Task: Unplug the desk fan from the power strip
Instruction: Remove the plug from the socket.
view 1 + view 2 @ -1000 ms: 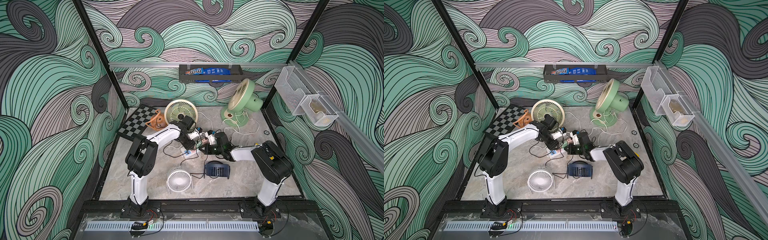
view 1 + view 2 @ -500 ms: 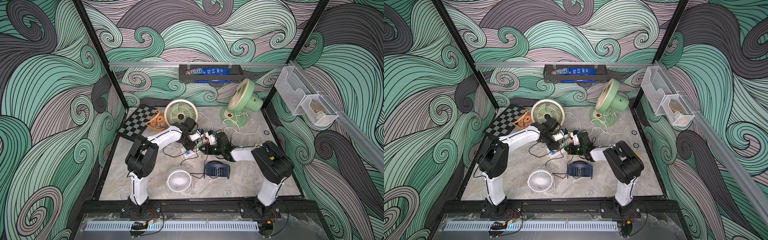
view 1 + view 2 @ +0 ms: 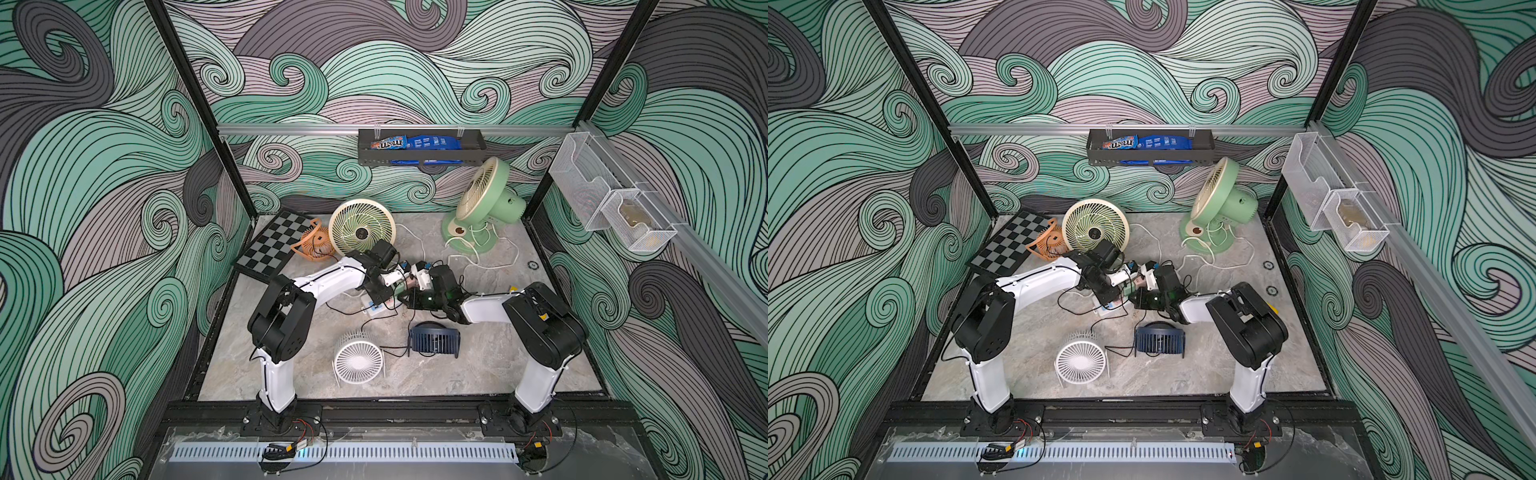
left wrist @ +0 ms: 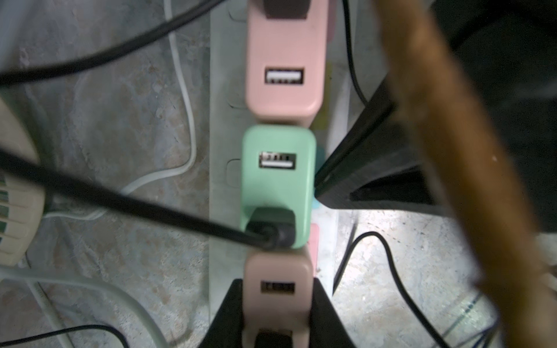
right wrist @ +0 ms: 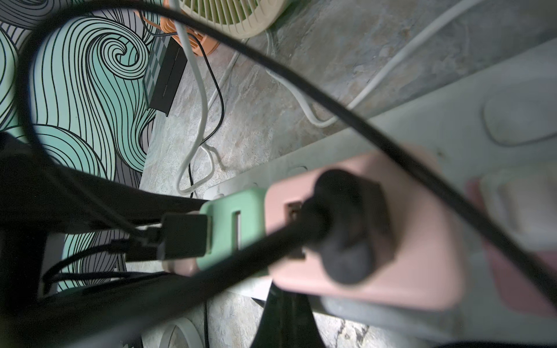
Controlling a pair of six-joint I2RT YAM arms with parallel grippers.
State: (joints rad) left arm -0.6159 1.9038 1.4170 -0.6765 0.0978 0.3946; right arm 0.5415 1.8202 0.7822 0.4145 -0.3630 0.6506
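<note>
Over on the left, the left arm (image 3: 328, 282) rises from its base at the front rail, folds hard at the black elbow and sends its glossy white forearm low toward the centre, wrist tipped down. The left gripper (image 4: 277, 284) is right on the plug row. Its two matte black fingers (image 4: 229, 316) are drawn in narrow and press either flank of a pink charger (image 4: 277, 304), a smooth, round-cornered plastic block with a USB slot in its face.

That charger sits in the power strip (image 4: 218, 90), the long white bar lying flat on the marbled grey tabletop (image 4: 120, 120). The bar is mid-cell between the two wrists, in front of the cream fan (image 3: 361, 228). In both top views the grippers cover most of it.

Next along the bar, touching the first, comes a mint green charger (image 4: 278, 180) of the same shape, with a thick black cable (image 4: 135, 205) running out of it. Then comes a second pink charger (image 4: 284, 60). A thin white cord (image 4: 187, 105) loops beside the bar.

Across to the right, the right gripper (image 4: 325, 180) is closed all the way. It forms a black wedge whose tip touches the strip's edge just beside the green charger. Behind it the right arm (image 3: 482, 307) lies low, forearm nearly level, elbow bent back above its base.
</note>
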